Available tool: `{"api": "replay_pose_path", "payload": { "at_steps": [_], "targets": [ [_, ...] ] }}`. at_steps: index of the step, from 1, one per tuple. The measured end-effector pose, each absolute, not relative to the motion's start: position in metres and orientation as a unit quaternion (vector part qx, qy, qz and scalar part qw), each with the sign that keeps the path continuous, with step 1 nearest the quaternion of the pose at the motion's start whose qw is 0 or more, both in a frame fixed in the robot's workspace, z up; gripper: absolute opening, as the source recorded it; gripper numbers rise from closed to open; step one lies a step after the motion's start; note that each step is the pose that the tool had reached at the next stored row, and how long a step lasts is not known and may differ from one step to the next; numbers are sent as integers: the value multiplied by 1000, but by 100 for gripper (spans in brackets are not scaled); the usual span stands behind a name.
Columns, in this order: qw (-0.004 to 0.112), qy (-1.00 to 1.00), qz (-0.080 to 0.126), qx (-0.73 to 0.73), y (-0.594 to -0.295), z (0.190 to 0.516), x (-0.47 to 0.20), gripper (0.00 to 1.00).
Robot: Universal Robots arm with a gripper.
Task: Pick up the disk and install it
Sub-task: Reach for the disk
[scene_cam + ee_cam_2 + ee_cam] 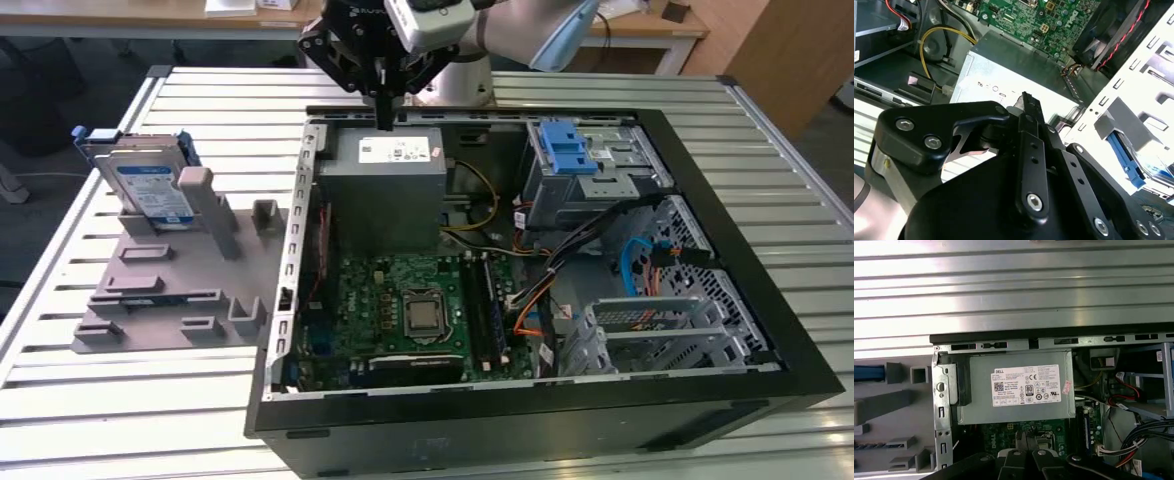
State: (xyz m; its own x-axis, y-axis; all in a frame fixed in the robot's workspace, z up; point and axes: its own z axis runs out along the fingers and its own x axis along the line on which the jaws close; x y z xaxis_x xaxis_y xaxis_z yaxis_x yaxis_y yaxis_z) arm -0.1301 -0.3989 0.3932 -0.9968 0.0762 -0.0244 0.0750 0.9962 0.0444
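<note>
The arm [527,30] holds its tool [384,112] pointing straight down, its black fingers [384,98] closed against each other.

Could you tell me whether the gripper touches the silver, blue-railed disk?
Apart. The exterior view shows the black gripper above the grey power-supply box, with the silver blue-railed disk standing well aside.

Exterior view. A ribbed metal table [787,180] is spanning most of the frame, its pale slats running from side to side. In the first wrist view the same slats [1014,290] are reflecting light in bright bands. Along the upper edge of the exterior view a light wooden desk [134,22] is standing behind the table. A wooden panel [781,50] is occupying the upper right corner. Grey floor [24,260] is showing at the left edge.
</note>
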Motion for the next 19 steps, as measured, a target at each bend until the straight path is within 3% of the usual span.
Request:
{"api": "replay_pose_path", "payload": {
  "at_steps": [19],
  "targets": [
    [13, 999, 22, 38, -399, 393, -145, 11]
  ]
}}
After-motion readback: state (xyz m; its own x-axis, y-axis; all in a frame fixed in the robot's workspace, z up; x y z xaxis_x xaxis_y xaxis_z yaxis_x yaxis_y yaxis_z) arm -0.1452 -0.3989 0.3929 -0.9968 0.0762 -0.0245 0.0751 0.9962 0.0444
